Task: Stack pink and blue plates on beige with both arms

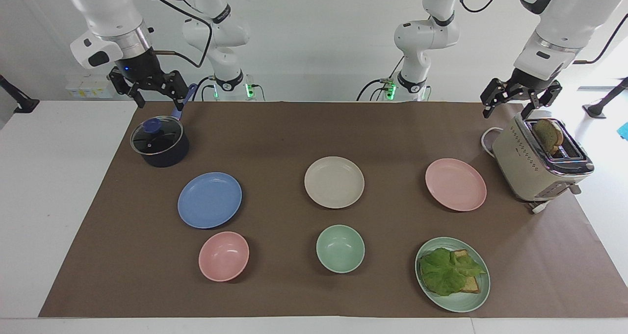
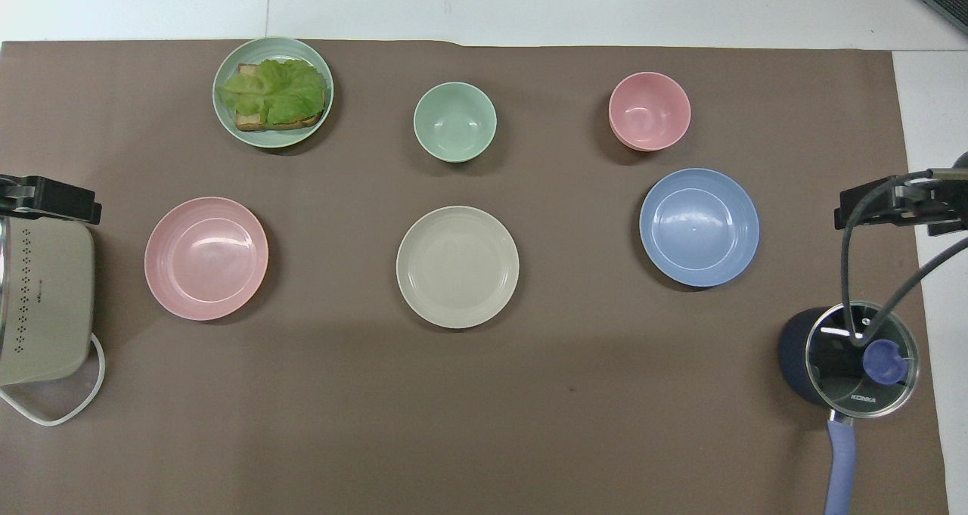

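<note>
Beige plate (image 1: 334,182) lies mid-surface; beside it, the pink plate (image 1: 456,184) toward the left arm's end, the blue plate (image 1: 209,199) toward the right arm's. Left tool (image 1: 521,102) and right tool (image 1: 149,89) hang open, empty.

Bare brown mat (image 1: 274,128) is left between the robots and the row of blue plate (image 1: 209,199), beige plate (image 1: 334,182) and pink plate (image 1: 455,184), while the ends are hemmed by the lidded pot (image 1: 160,142) and the toaster (image 1: 537,165), and the edge farthest from the robots by two bowls and a food plate (image 1: 452,274).
</note>
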Controlling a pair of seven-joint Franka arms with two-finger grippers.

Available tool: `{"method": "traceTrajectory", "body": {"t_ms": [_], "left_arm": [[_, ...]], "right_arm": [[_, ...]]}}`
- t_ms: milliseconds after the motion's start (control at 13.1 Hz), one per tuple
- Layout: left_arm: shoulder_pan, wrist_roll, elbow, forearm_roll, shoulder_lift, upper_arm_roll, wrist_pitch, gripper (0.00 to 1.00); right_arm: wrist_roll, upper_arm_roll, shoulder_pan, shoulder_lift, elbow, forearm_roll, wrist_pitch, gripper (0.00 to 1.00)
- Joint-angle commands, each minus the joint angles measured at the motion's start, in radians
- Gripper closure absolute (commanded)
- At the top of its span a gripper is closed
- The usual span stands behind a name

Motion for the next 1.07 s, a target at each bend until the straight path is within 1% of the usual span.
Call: {"method": "traceTrajectory", "body": {"t_ms": [0, 153, 229, 382, 535, 765, 918, 994], "left_arm": [[-0.007, 0.018, -0.02, -0.002, -0.016, 0.007, -0.009, 0.0], [0.003, 0.014, -0.03, -0.002, -0.021, 0.007, -0.007, 0.0], [0.01, 0.009, -0.054, -0.002, -0.021, 0.01, 0.003, 0.0], [0.026, 0.011, -0.143, -0.002, -0.02, 0.017, 0.034, 0.0], [0.054, 0.009, -0.285, -0.002, -0.027, 0.017, 0.173, 0.0], [0.106, 0.007, -0.408, -0.003, -0.003, 0.017, 0.333, 0.0], [0.14, -0.014, -0.476, -0.003, 0.048, 0.017, 0.436, 0.0], [0.14, -0.06, -0.503, -0.002, 0.09, 0.017, 0.518, 0.0]], "right_arm": [[0.004, 0.007, -0.011, -0.025, -0.031, 0.014, 0.022, 0.0], [0.003, 0.006, -0.011, -0.025, -0.031, 0.014, 0.022, 0.0], [0.003, 0.007, -0.011, -0.025, -0.031, 0.014, 0.022, 0.0], [0.001, 0.007, -0.011, -0.025, -0.031, 0.014, 0.019, 0.0], [0.001, 0.006, -0.013, -0.025, -0.032, 0.014, 0.02, 0.0], [-0.003, 0.007, -0.013, -0.025, -0.032, 0.014, 0.02, 0.0], [-0.003, 0.006, -0.014, -0.025, -0.032, 0.014, 0.02, 0.0], [-0.003, 0.006, -0.014, -0.025, -0.032, 0.014, 0.02, 0.0]]}}
